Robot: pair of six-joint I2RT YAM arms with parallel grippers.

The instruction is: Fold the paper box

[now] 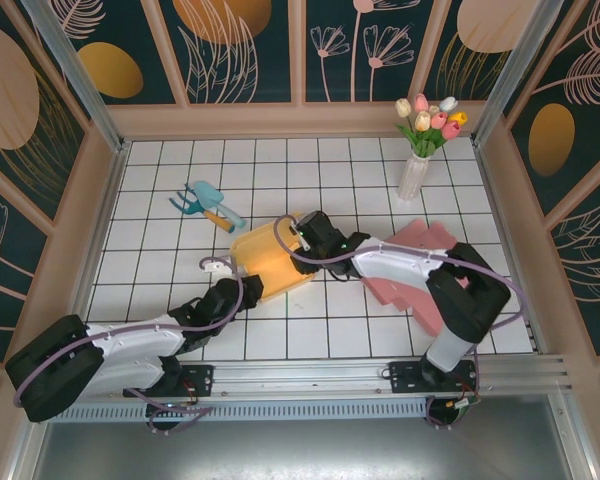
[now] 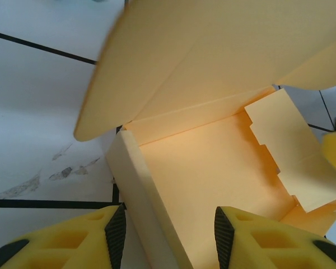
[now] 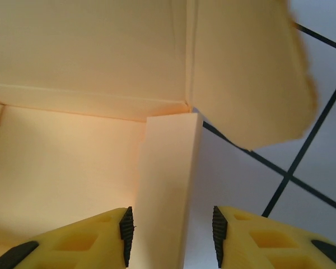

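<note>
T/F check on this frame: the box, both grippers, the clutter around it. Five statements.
1. The paper box lies open, its lid flap raised. True.
2. The left gripper straddles a side wall of the box, jaws apart. True.
3. The right gripper is shut on the lid flap. False: its jaws stand apart around another side wall.
4. The vase of tulips lies tipped over. False: it stands upright at the far right of the table.
5. The pink stack lies left of the box. False: it lies to the right of it.
</note>
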